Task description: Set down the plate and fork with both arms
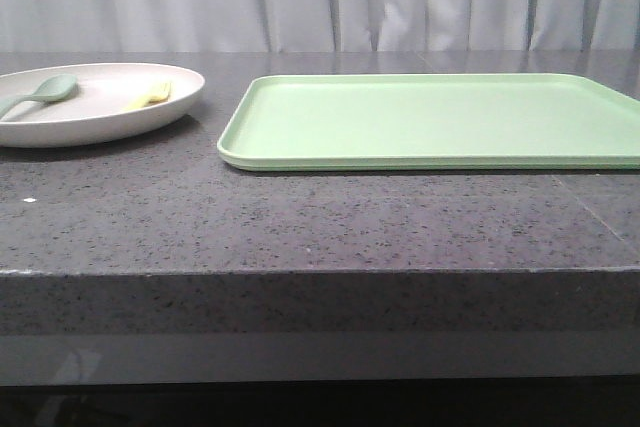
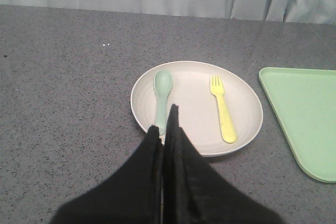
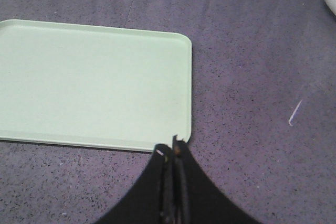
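Both my left gripper [image 2: 167,124] and right gripper [image 3: 173,148] hang clenched on nothing, because nothing is picked yet: plate [image 2: 247,106] sits just beside the tray [image 1: 430,117], fork [image 2: 222,108] and spoon [image 2: 162,95] lying inside the plate.

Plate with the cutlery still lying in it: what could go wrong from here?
1. The fork and the spoon lie loose in the plate; tilting it in a lift could slide them off.
2. The left pincer hangs shut near the spoon's handle, so it might take the spoon instead of the fork.
3. The plate sits beside the tray; a low carry could clip its rim.
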